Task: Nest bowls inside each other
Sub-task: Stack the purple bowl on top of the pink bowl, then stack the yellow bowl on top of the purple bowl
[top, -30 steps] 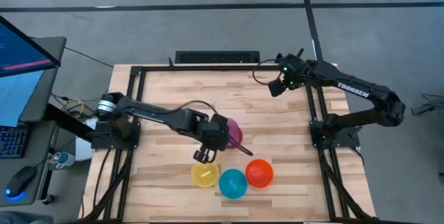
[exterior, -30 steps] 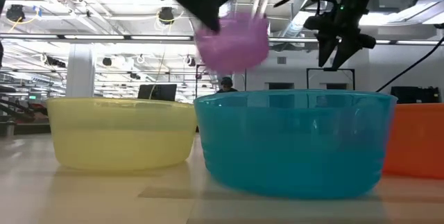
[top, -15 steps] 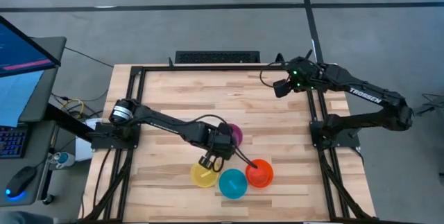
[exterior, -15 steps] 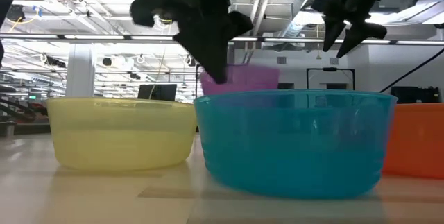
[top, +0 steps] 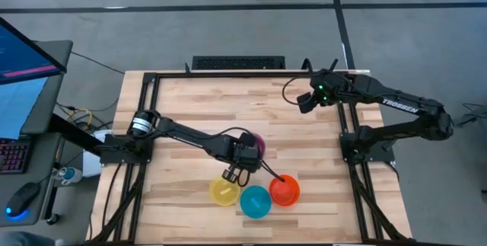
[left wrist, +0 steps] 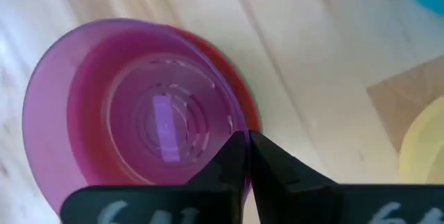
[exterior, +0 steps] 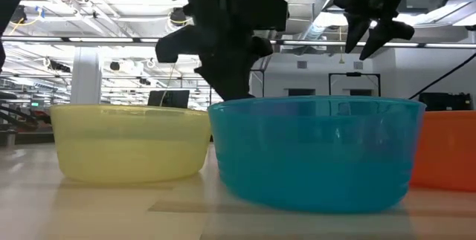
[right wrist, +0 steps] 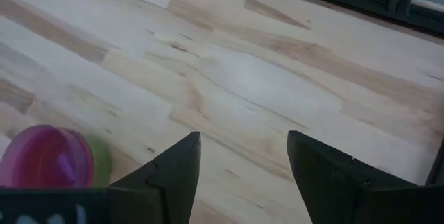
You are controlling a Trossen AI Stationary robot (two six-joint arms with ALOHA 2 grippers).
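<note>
Purple bowl (left wrist: 132, 113) pinched by left gripper (left wrist: 243, 156)

We note the left gripper (top: 230, 174) has carried the purple bowl (left wrist: 125, 106) down from mid-air onto the stacked red and green bowls. In the low view the blue bowl (exterior: 316, 151) now hides it.

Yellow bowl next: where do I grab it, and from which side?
Take the yellow bowl by its rim, coming straight down from above. It sits upright and open, apart from the blue bowl, and its thin wall suits one finger inside, one outside. The left gripper, shut on the purple bowl, is nearest; use the rim's far side, clear of blue.
</note>
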